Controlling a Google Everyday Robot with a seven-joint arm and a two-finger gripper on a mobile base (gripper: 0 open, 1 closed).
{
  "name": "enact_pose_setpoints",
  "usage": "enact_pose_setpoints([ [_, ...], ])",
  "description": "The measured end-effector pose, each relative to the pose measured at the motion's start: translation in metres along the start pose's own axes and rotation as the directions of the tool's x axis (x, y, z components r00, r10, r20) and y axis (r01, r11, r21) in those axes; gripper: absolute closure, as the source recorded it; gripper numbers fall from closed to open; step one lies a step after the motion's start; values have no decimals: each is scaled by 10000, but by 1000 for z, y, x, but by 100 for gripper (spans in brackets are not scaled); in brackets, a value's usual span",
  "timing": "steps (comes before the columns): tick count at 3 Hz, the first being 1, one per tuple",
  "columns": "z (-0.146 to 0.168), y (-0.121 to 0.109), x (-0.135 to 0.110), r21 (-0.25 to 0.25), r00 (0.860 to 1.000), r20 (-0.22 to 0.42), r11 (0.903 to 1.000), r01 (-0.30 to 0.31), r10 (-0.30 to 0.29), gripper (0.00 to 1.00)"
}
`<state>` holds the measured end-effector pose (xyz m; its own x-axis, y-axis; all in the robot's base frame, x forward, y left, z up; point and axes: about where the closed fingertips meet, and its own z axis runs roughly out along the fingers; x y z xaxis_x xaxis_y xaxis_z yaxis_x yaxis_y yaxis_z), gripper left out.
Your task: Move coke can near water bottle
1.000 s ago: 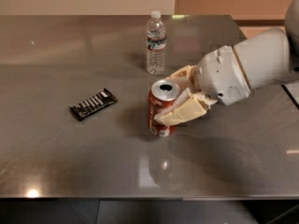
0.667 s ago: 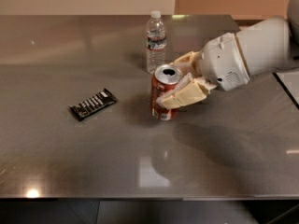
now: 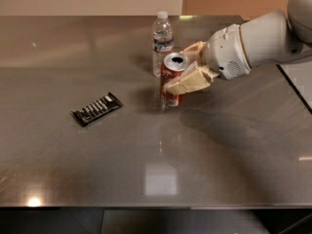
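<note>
**So: can clamped, right beside the bottle**

Nearest to me is the bare front of the steel table (image 3: 161, 179), with light glare on its surface. Further in, on the left of my view, the flat black snack bar wrapper (image 3: 96, 108) lies well apart from everything else.

Past it, near the middle, the gripper (image 3: 179, 70) reaches in from the right on its white arm (image 3: 253, 40). Its tan fingers (image 3: 187, 82) are closed on the coke can (image 3: 171, 98), one across the near side and the other behind the can's far side. The can stands roughly upright, open silver top showing. I cannot tell whether its base touches the table or sits just above it.

Immediately behind the can and slightly left stands the water bottle (image 3: 162, 38), upright with its white cap on. The two overlap in my view, so I cannot tell whether they touch.
</note>
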<state>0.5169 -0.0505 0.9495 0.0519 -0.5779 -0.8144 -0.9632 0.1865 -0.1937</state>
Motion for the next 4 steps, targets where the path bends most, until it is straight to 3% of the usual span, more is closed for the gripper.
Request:
enact_pose_setpoints([
  [2,18,-44,22,590,9984,-541,9982,-128,160,100],
  [4,36,-81,46,1142,9835,-1513,9901,-819,988,100],
])
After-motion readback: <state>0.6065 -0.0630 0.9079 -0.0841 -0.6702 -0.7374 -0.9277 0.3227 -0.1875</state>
